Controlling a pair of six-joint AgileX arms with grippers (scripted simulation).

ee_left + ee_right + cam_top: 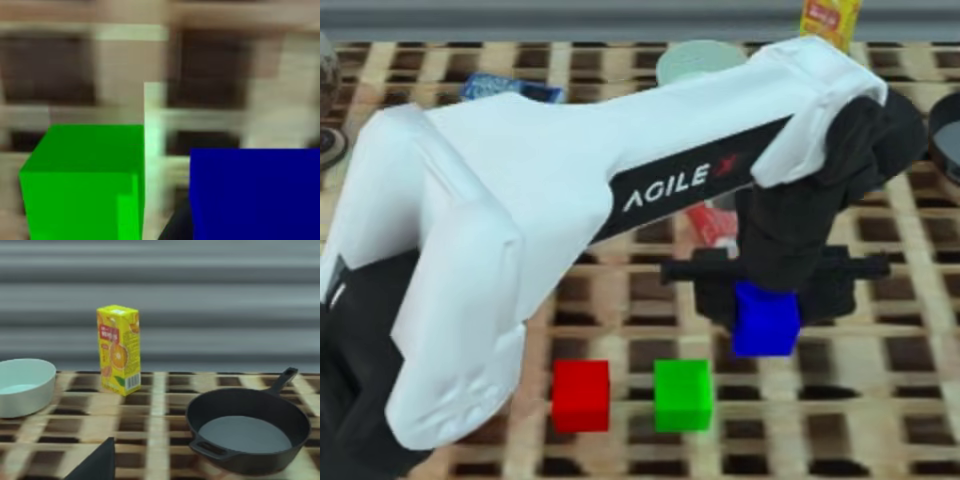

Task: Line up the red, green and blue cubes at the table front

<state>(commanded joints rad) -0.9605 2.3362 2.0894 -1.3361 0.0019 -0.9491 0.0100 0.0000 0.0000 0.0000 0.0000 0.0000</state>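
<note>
The red cube (581, 395) and the green cube (682, 394) sit side by side near the table (880, 400) front, a small gap between them. My left arm reaches across the table. Its gripper (761, 292) is shut on the blue cube (765, 325), right of the green cube and a little farther back. Whether the blue cube touches the table cannot be told. The left wrist view shows the green cube (82, 180) and, very close, the blue cube (255, 192). My right arm is outside the top view; a dark part of its gripper (97, 462) shows in the right wrist view.
A red-and-white box (715, 225) lies partly under my left arm. At the back stand a pale bowl (695, 60), a yellow juice carton (830, 20), a blue packet (510, 90) and a black pan (945, 140). The right wrist view shows the carton (118, 350), bowl (25, 385) and pan (247, 432).
</note>
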